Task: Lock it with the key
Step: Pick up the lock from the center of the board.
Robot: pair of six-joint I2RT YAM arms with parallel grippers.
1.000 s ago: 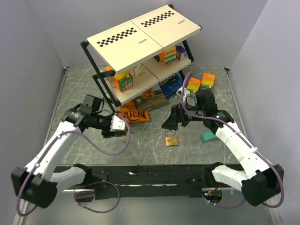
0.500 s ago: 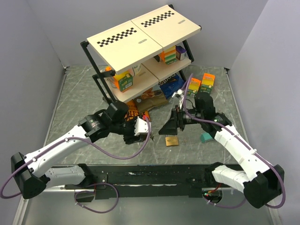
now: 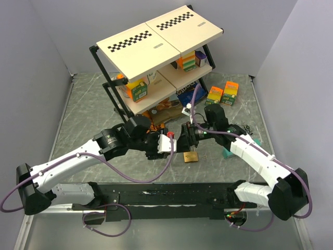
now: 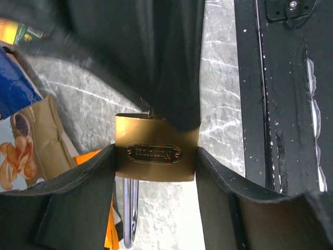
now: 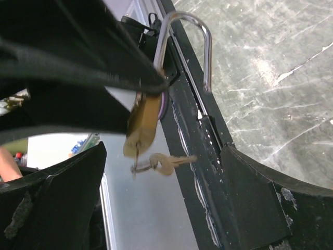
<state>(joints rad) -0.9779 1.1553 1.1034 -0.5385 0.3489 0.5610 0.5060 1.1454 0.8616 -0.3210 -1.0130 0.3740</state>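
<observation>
A brass padlock [image 3: 191,156] sits mid-table, just in front of the shelf rack. My left gripper [image 3: 174,145] is shut on a second padlock, held above the table; in the left wrist view the padlock [image 4: 156,153] is squeezed between both fingers [image 4: 78,187], with the steel shackle [image 4: 130,213] pointing toward the camera. In the right wrist view the padlock [image 5: 143,122] shows edge-on with its shackle [image 5: 205,47] open at one leg. A key [image 5: 169,164] on a ring dangles from its base, blurred. My right gripper [image 3: 186,139] is open and empty, facing the padlock at close range [image 5: 164,153].
A two-tier shelf rack [image 3: 156,47] with cartons stands at the back, with snack bags [image 3: 166,112] under it. Two juice cartons [image 3: 223,92] stand at the right rear and a teal block [image 3: 228,153] lies under my right arm. A black rail [image 3: 156,195] runs along the near edge.
My left arm moved to the right, still holding the second padlock. My right gripper moved left and closer to the padlock.
</observation>
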